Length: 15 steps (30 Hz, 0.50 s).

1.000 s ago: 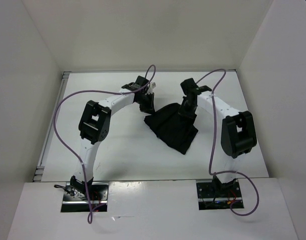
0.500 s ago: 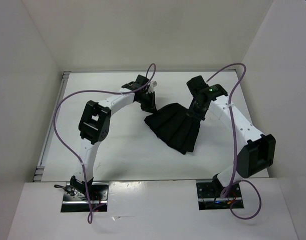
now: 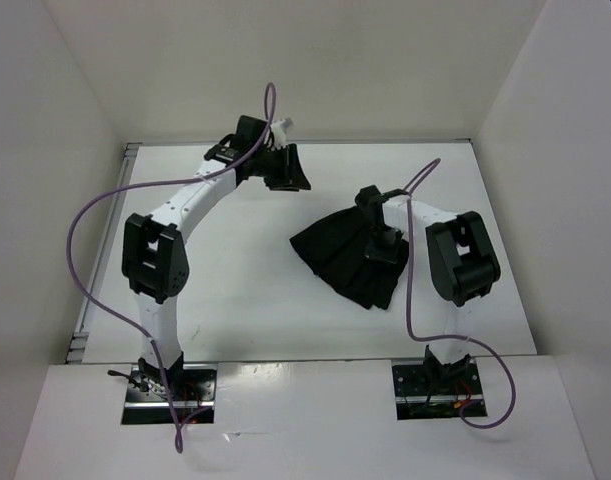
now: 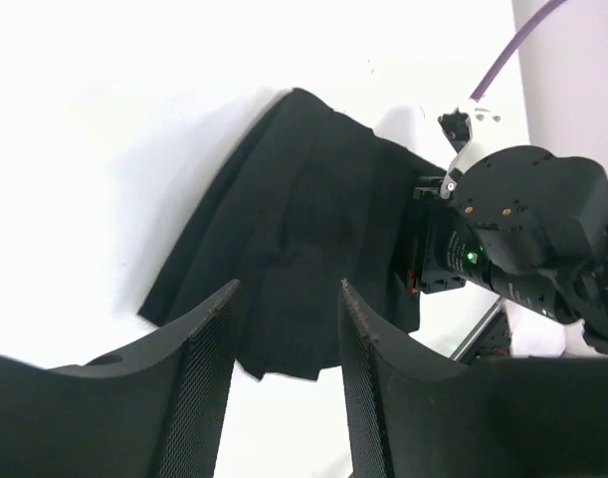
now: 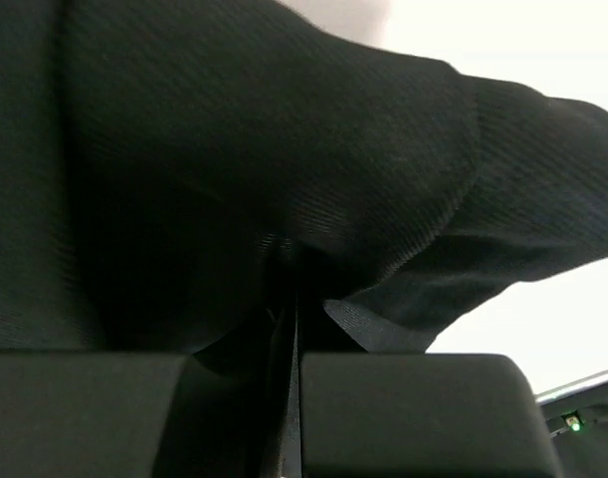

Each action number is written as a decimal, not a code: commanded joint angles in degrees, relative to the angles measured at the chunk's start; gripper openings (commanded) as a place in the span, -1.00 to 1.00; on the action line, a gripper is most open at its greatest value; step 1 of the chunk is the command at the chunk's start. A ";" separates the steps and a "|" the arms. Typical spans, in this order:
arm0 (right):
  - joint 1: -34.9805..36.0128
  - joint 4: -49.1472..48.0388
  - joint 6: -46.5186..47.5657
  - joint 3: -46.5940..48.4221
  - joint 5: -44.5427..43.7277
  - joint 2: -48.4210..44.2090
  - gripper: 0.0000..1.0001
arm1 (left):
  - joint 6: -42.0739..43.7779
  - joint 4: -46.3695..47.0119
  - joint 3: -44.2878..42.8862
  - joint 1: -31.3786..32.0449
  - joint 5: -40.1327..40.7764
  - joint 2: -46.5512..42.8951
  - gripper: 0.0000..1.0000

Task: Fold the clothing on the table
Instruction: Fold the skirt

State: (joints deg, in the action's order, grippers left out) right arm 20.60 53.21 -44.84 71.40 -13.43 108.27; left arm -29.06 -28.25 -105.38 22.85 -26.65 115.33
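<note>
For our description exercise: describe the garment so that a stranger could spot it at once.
Start at the white table boxed in by white walls. Right of its middle lies the clothing, a creased, fan-shaped heap. It is the only soft black thing there; the right gripper pinches it.

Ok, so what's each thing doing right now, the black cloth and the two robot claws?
Soft black fabric garment: creased and bunched, lying on the flat white table.
Left gripper: open, empty, off the garment.
Right gripper: shut on the garment's edge.
</note>
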 commanded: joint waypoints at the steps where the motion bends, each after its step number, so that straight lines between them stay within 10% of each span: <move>1: -0.56 -4.70 0.19 -2.39 -2.04 2.03 -0.87 | -1.00 1.62 1.50 -2.01 -2.44 -4.58 0.02; 15: -0.56 -8.47 6.43 16.91 -1.60 14.95 -0.87 | -1.00 3.20 12.57 -6.06 -2.44 -9.51 0.10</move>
State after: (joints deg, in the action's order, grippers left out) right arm 20.36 58.39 -38.57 84.31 -13.58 117.95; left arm -30.20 -26.83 -93.62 17.26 -28.08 108.88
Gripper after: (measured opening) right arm 0.065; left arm 0.548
